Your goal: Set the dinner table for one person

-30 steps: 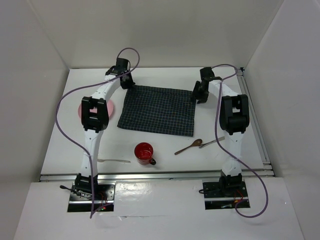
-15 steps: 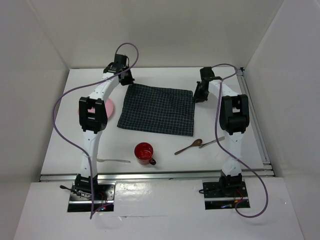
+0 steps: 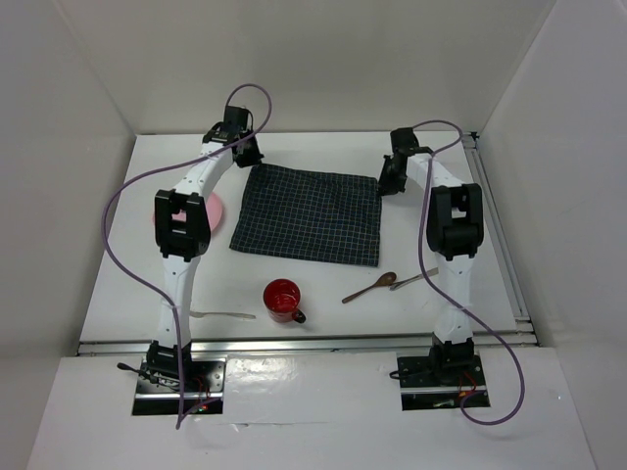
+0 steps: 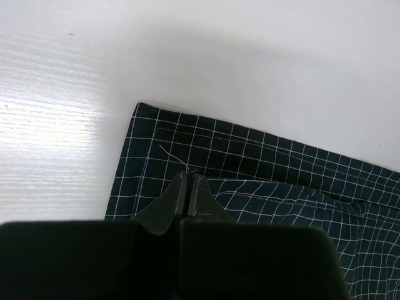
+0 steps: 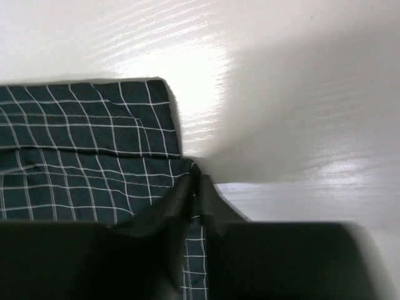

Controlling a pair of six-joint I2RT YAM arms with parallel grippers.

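Observation:
The dark navy checked cloth (image 3: 309, 215) lies spread on the middle of the white dinner table (image 3: 323, 294). My left gripper (image 3: 245, 157) is at the cloth's far left corner. In the left wrist view the gripper (image 4: 189, 177) is shut, pinching the cloth (image 4: 262, 162) a little inside the corner, with a loose thread at the tips. My right gripper (image 3: 386, 186) is at the far right corner. In the right wrist view it (image 5: 195, 181) is shut on the cloth's edge (image 5: 94, 137), and a strip of cloth shows between the fingers.
A pink plate (image 3: 213, 210) lies left of the cloth, partly hidden by my left arm. A red mug (image 3: 283, 299) stands near the front. A wooden spoon (image 3: 370, 287) and a metal utensil (image 3: 416, 278) lie front right. Another utensil (image 3: 223, 314) lies front left.
My left wrist has risen slightly at the cloth's corner. My right gripper has edged slightly back. The cloth lies about where it did.

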